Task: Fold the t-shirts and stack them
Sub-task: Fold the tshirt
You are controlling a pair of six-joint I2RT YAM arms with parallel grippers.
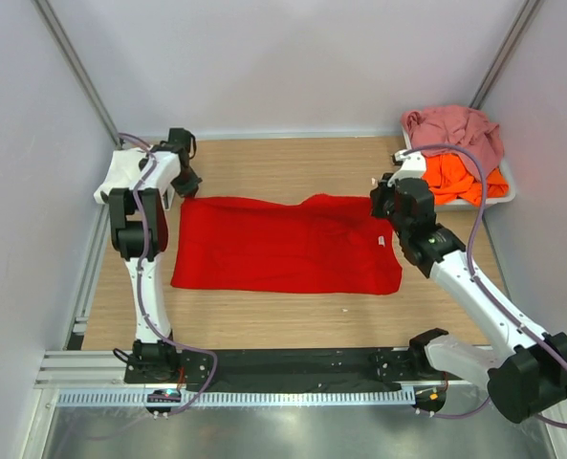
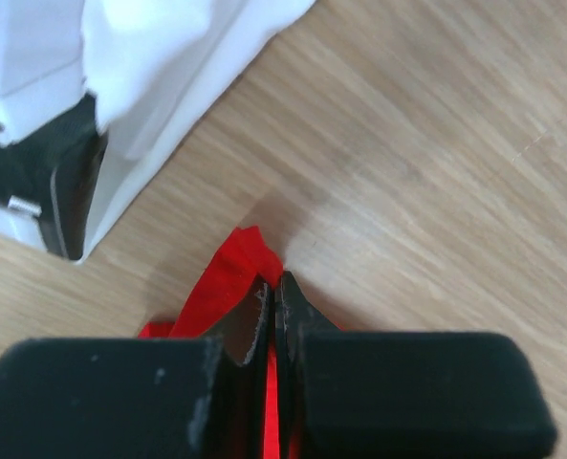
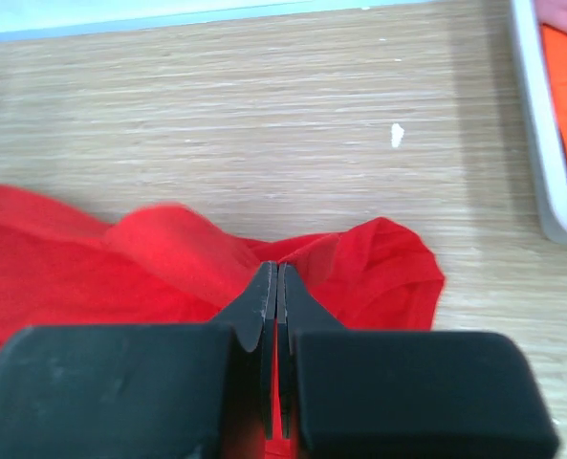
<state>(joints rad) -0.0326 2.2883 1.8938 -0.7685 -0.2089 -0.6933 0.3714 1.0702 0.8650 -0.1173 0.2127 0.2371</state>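
Soft red t-shirt spread flat, rumpled rectangle, mid wood-grain bench. Black-fingered left tool pressed together, pinching its far-left corner; right tool pinching the bunched far-right edge. Crumpled orange t-shirt and dusty pink t-shirt sit in pale plastic tray, far-right corner.

- We see bright, even light; shadows on the counter are soft.
- The left end effector and right end effector look clear to us; the wood grain is sharp.
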